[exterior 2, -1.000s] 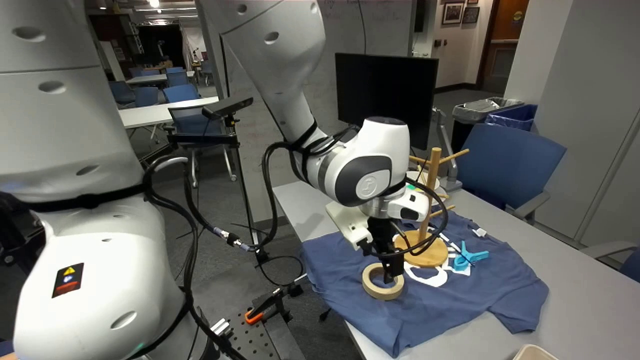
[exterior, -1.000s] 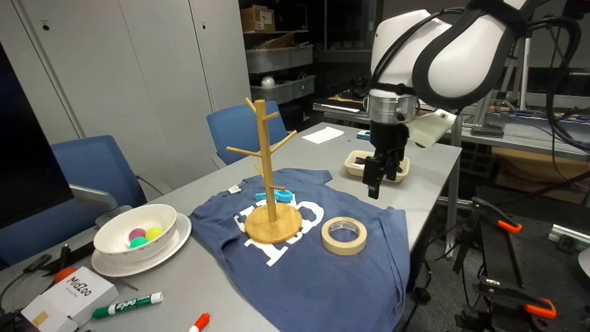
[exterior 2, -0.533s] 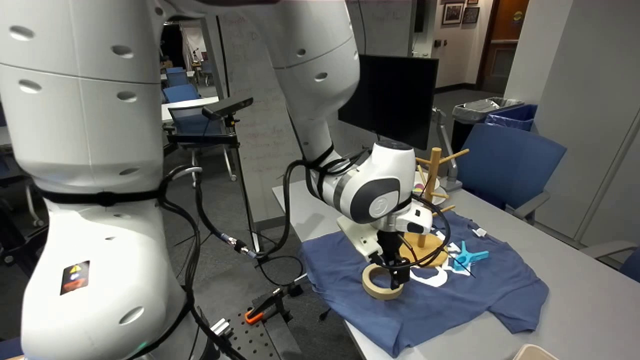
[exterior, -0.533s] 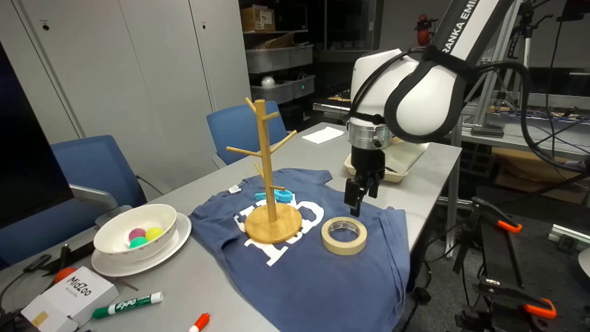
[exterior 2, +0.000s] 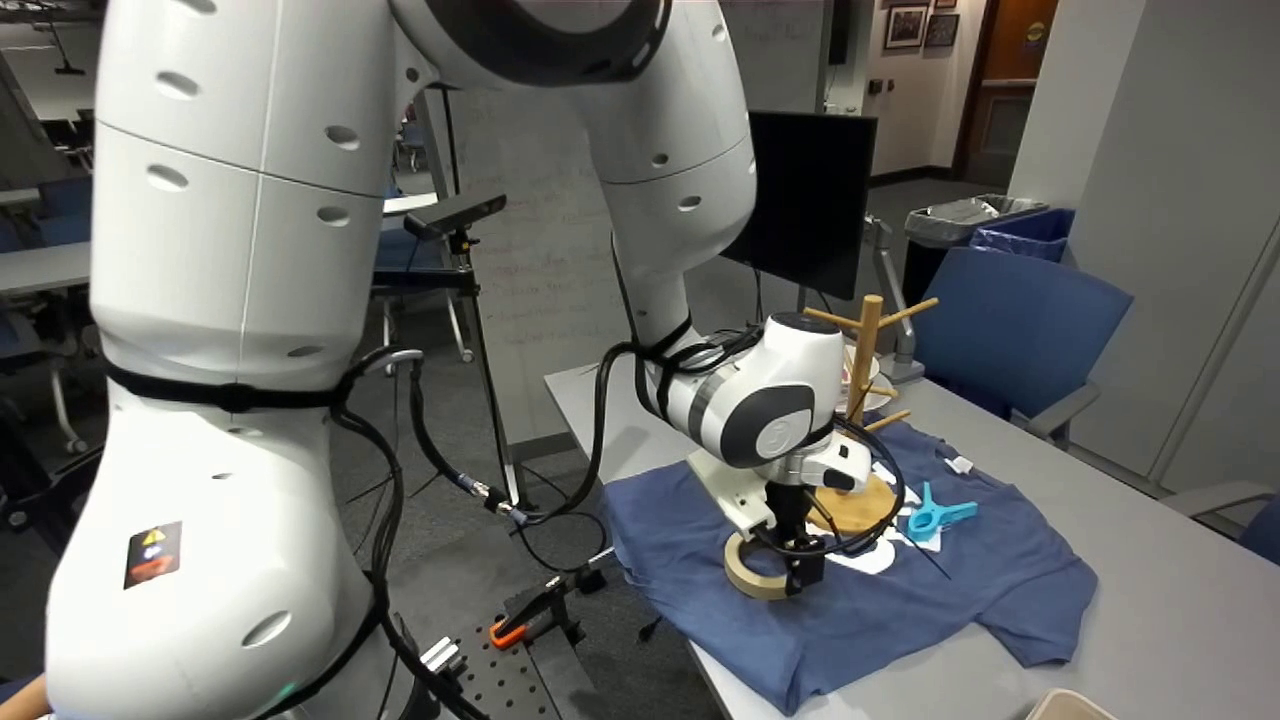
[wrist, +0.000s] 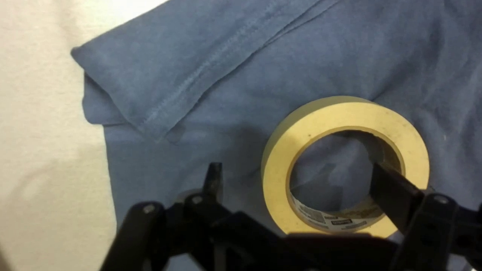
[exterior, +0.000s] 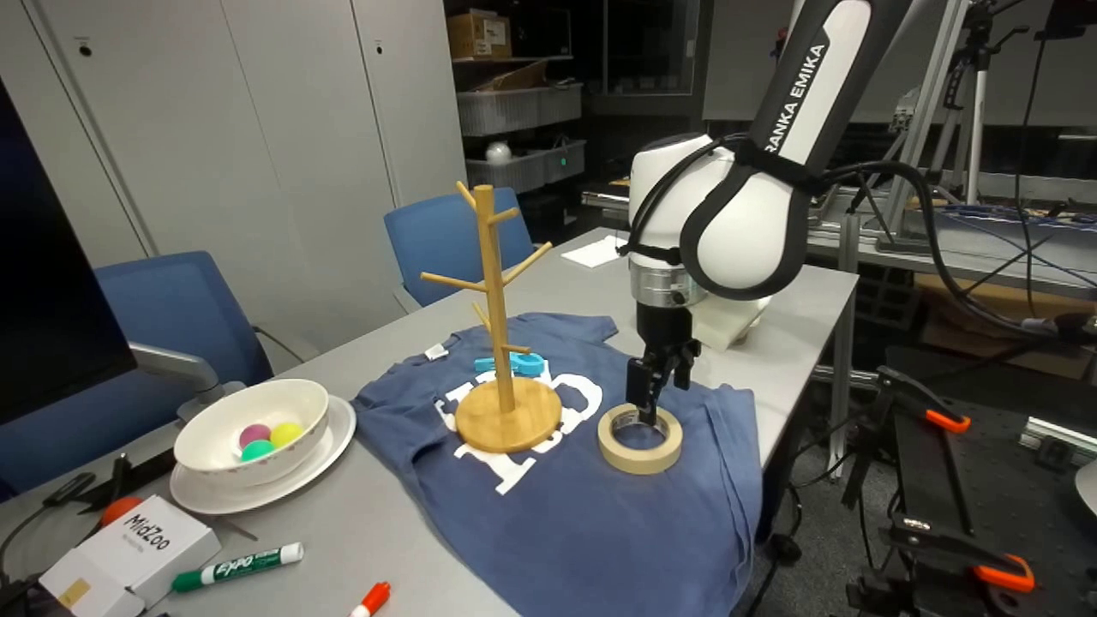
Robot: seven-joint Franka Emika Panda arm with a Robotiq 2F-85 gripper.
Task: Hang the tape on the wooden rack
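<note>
Rack [exterior: 500, 343] bare, tape [exterior: 640, 463] flat, tool [exterior: 665, 403] newly lowered

Working left to right in an exterior view, we first meet the bowl [exterior: 231, 420] on its plate [exterior: 339, 437], unaltered. Next stands the rack, upright on the shirt [exterior: 561, 501], where it was a second ago, every peg we can see unloaded. To its right the tape lies flat on that same shirt, also unmoved, hole facing up. Then comes the change: the tool has travelled down and leftward and is now right at or just above the tape rather than well clear of it.

Its jaws stand wide apart and grasp nothing. In the wrist view one finger [wrist: 214, 178] is beyond the tape's outer edge and the other over the hole (whether it has dipped inside, we cannot tell), so one side of the tape lines up between them. We judge the approach almost finished and the grip next; a pinch taken too low might gather the shirt as well. Lifting, turning the hole toward a peg and hanging all remain, as we see it.
</note>
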